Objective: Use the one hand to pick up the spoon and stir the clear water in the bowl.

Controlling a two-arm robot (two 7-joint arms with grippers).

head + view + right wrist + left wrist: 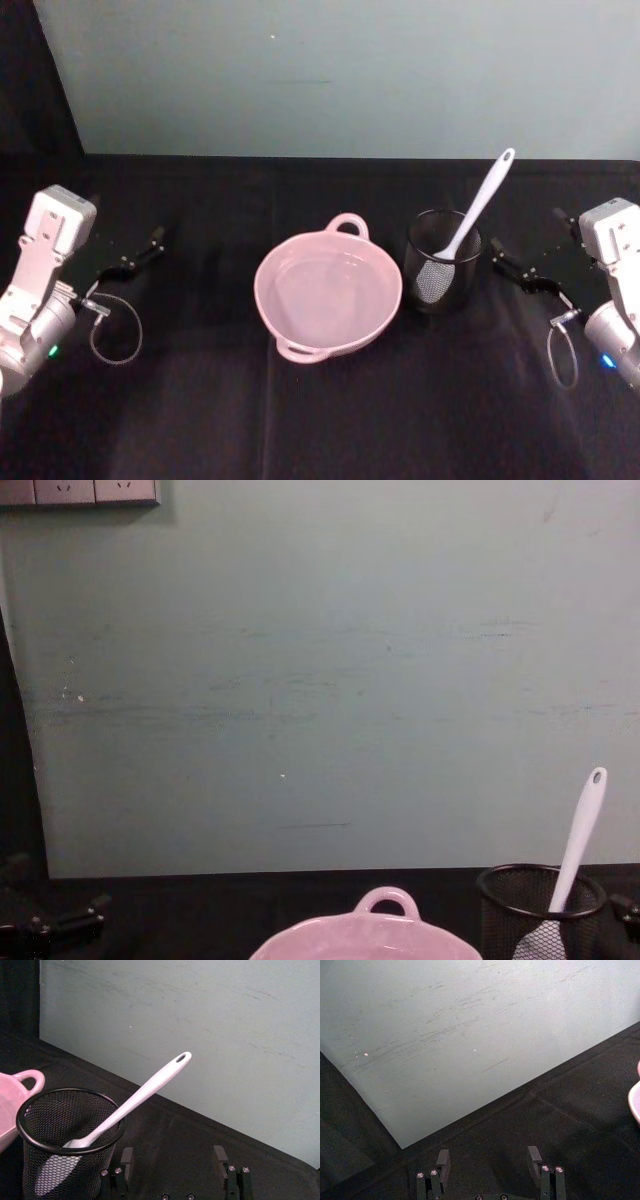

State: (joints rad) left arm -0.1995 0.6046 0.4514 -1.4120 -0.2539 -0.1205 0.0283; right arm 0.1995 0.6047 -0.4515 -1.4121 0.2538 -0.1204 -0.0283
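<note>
The pale pink bowl [380, 300] sits mid-table with its loop handle toward the wall, and faint glints mark the water [325, 290] inside. To its right, the white spoon [480, 210] stands head-down in a black mesh cup [443, 275], its handle leaning up and to the right. My right gripper [508, 262] rests open just right of the cup, with nothing between its fingers. In the right wrist view, the spoon [145, 1092] and the cup [65, 1145] lie ahead of the open gripper [173, 1156]. My left gripper [145, 252] is parked open at the far left, well clear of the bowl.
Black cloth covers the table [320, 420], and a pale green wall [340, 80] rises close behind it. Wall sockets [80, 490] show at the upper left of the chest view. Cable loops [115, 330] hang from both wrists.
</note>
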